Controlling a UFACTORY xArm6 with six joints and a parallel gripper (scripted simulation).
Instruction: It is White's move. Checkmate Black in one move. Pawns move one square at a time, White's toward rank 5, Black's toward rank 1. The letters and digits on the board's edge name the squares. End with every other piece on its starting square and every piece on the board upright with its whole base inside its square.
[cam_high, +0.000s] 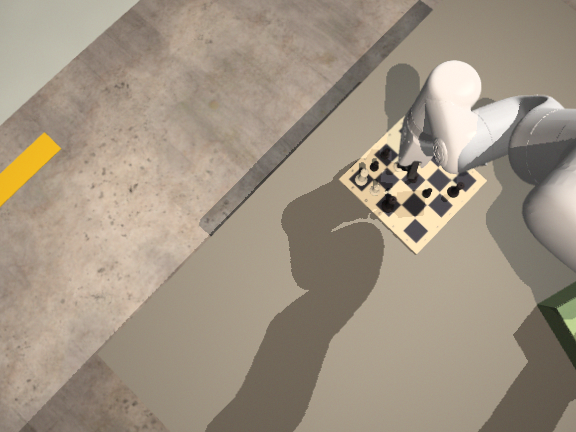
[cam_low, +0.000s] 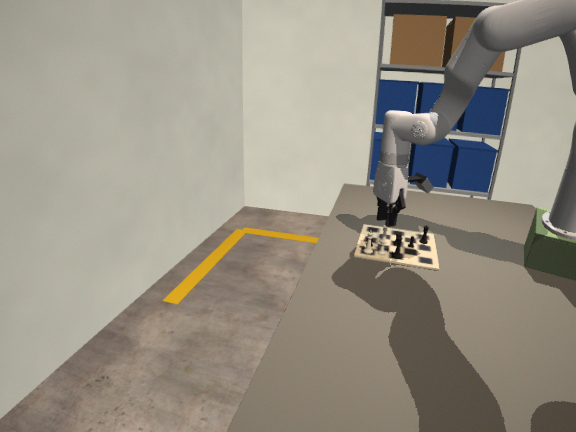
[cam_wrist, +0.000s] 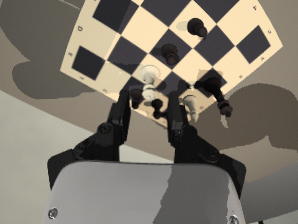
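- A white chess piece stands on the chessboard near its edge, below the gripper.
- The gripper hangs half-open, fingers apart, grasping nothing.
- The board lies on a tan table.
- Behind it, a shelf rack holds blue bins.

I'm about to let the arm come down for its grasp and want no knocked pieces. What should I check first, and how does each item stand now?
1. Black two-finger gripper open and holding nothing: ok.
2. Small white chess piece lined up between the fingers in the wrist view: ok.
3. Clearance to the black chess piece beside it: cannot tell.
4. Visible pieces on the cream-and-black chessboard upright: ok.
5. Edge letters and digits legible enough to confirm the square: not ok.
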